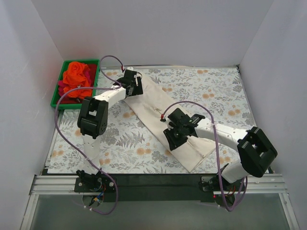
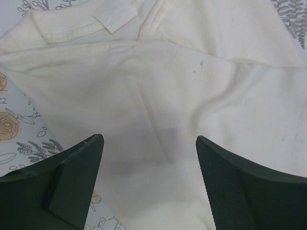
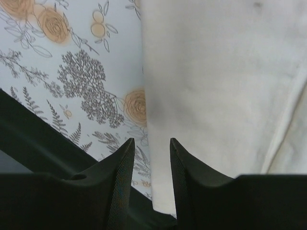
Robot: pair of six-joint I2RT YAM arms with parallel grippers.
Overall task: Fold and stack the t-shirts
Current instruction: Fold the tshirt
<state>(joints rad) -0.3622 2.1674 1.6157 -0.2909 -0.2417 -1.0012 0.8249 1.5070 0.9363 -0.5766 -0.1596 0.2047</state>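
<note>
The cream t-shirt (image 1: 153,103) lies folded in a long strip, slanting from the back left to the front right of the table. My left gripper (image 1: 134,84) is open over its collar end; the left wrist view shows the wide-apart jaws (image 2: 149,139) above the cream cloth (image 2: 168,72), with the neck label (image 2: 114,17) beyond. My right gripper (image 1: 171,136) is at the strip's left edge near its front end. Its jaws (image 3: 151,141) stand a narrow gap apart astride the shirt's edge (image 3: 216,86). The orange shirt (image 1: 76,74) and a red-magenta one (image 1: 64,88) lie bunched in the bin.
A green bin (image 1: 56,93) stands at the back left corner, on the floral tablecloth (image 1: 206,86). White walls close in the table on three sides. The dark front rail (image 1: 153,179) runs along the near edge by the arm bases.
</note>
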